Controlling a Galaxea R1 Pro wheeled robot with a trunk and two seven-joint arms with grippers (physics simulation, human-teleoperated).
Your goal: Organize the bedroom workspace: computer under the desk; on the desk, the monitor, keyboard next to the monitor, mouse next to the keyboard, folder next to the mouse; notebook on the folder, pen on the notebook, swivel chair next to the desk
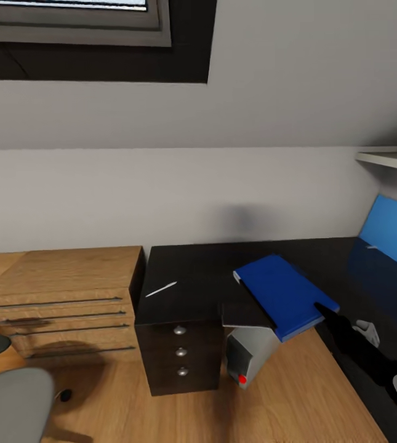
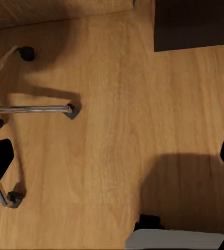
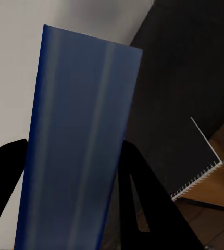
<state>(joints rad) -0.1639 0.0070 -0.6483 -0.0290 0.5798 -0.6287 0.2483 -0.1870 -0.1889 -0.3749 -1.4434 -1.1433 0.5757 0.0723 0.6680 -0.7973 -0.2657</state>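
Observation:
My right gripper [image 1: 322, 311] is shut on the near corner of the blue folder [image 1: 282, 294], which hangs tilted over the front edge of the black desk [image 1: 192, 271]. In the right wrist view the folder [image 3: 75, 146] stands between both black fingers [image 3: 143, 198]. A dark spiral-bound notebook [image 1: 244, 314] overhangs the desk edge beside it. The white pen [image 1: 161, 289] lies on the desk's left part. The grey computer [image 1: 250, 355] leans under the desk. The swivel chair [image 1: 10, 397] is at the near left. My left gripper [image 2: 112, 161] is open above the floor by the chair's chrome base [image 2: 31, 109]. Monitor, keyboard and mouse are out of view.
A low light-wood chest of drawers [image 1: 63, 295] stands left of the desk's dark drawers [image 1: 180, 352]. A blue panel [image 1: 395, 234] leans on the wall at the right, under a white shelf [image 1: 389, 160]. Wooden floor [image 1: 296, 400] lies open in front of the desk.

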